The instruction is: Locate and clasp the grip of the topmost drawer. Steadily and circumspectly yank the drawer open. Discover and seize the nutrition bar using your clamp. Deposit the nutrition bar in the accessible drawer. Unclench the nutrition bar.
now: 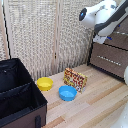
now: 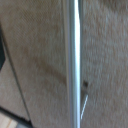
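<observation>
The dark brown dresser stands at the exterior view's right. Its topmost drawer is partly covered by the white arm, which reaches down to the drawer front. The clamp is only a dark patch at the arm's end, and its fingers cannot be made out. In the wrist view the silver bar handle runs across the brown drawer front from very close, with no fingers showing. The nutrition bar, a red and yellow printed packet, stands on edge on the wooden table, far from the clamp.
A yellow bowl and a blue bowl sit next to the packet. A large black fabric box fills the exterior view's left. The lower drawer is closed. A wicker screen forms the back.
</observation>
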Tool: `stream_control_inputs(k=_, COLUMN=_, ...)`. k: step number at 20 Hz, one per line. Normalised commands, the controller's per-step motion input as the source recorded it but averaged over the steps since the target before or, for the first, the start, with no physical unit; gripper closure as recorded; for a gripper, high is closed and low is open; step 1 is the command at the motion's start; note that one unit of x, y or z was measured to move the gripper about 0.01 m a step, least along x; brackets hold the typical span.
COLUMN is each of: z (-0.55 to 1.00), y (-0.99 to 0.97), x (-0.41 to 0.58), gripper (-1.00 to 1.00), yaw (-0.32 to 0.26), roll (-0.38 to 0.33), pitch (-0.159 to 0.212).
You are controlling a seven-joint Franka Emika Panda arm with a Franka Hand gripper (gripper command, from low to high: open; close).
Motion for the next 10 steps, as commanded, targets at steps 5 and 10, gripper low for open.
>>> stream_control_inputs(k=5, z=0.01, y=-0.23, x=0.127, gripper=1.00, yaw=-0.003, roll=-0.034, pitch=0.036)
stream_control_inputs(k=10, z=0.00, y=-0.04, x=0.008, gripper=1.00, yaw=-0.033, roll=0.000, pitch=0.000)
